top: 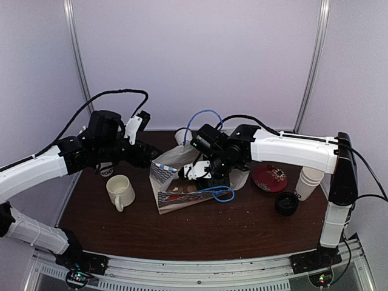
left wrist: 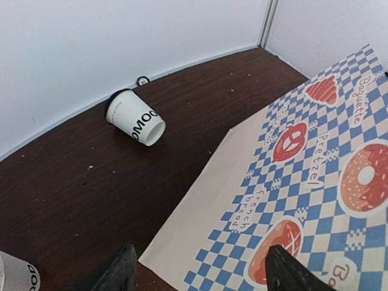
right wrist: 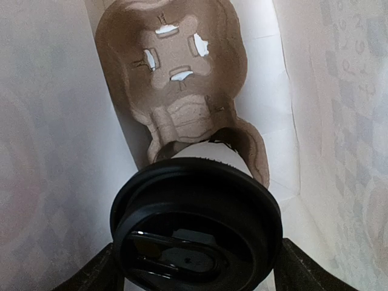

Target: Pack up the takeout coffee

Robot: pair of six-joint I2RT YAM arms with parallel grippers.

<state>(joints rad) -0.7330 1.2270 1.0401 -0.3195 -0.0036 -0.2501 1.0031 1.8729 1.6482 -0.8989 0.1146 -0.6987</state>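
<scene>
Lidded coffee cup (right wrist: 197,218) is held by the right gripper (right wrist: 197,265) inside the paper bag (right wrist: 48,151); released off the carrier (right wrist: 176,79) socket, it could be tipped (left gripper (left wrist: 200,271) spread wide, empty).

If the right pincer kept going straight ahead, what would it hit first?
The black-lidded coffee cup inside the right pincer fills the way; just beyond lies the cardboard cup carrier at the paper bag's bottom, though depth is unclear.
</scene>
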